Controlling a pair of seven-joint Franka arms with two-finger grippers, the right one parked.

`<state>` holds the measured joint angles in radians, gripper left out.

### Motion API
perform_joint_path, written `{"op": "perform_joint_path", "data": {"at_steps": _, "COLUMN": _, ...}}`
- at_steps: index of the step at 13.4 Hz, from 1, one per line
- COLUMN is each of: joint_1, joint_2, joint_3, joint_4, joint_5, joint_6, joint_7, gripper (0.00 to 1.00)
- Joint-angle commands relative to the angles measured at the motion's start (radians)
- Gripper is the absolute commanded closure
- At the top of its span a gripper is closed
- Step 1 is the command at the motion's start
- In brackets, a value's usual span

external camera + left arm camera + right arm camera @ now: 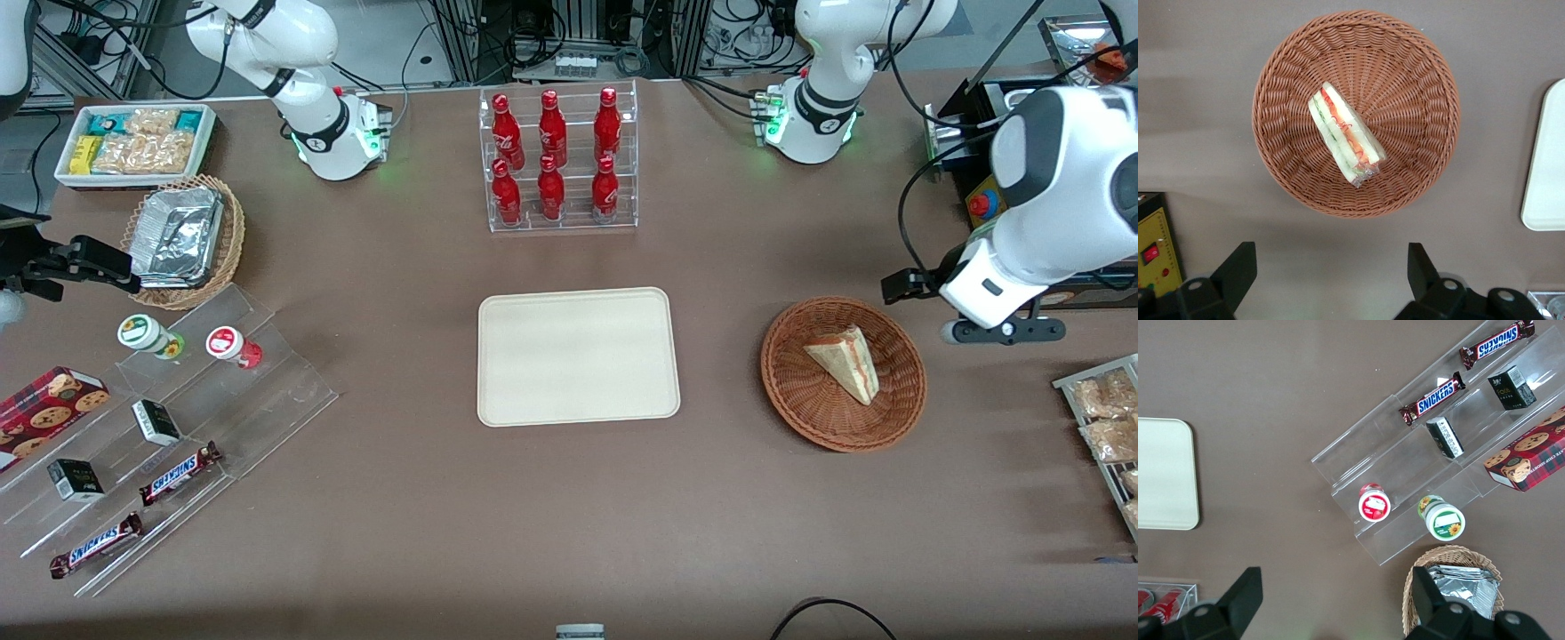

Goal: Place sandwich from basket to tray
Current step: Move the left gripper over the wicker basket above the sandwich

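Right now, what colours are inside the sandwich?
Red, orange and green between pale bread on the sandwich, clearest in the left wrist view.

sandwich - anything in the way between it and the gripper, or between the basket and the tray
Nothing visible. The sandwich lies in clear wrap in the basket, and the gripper hangs above the table beside it, fingers open. Only bare table separates the basket from the tray.

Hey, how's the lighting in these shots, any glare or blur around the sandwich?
Front view: even overhead light, soft shadows, sandwich sharp in the basket; mild sheen on the tray. Left wrist view: basket weave crisp, slight shine on the sandwich wrap; open gripper dark and slightly soft.
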<state>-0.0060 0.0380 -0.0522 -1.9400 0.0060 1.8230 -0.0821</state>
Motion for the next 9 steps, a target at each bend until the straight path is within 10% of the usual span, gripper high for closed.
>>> {"op": "perform_joint_path", "data": {"at_steps": 1, "joint_1": -0.005, "joint_2": -0.026, "joint_3": 0.0, "joint_4": -0.092, "joint_5": 0.012, "joint_6": 0.109, "joint_7": -0.068, "gripper": 0.0}}
{"op": "perform_joint_path", "data": {"at_steps": 9, "joint_1": -0.029, "joint_2": -0.009, "joint_3": -0.006, "joint_4": -0.241, "joint_5": 0.014, "joint_6": 0.354, "joint_7": -0.517, "gripper": 0.0}}
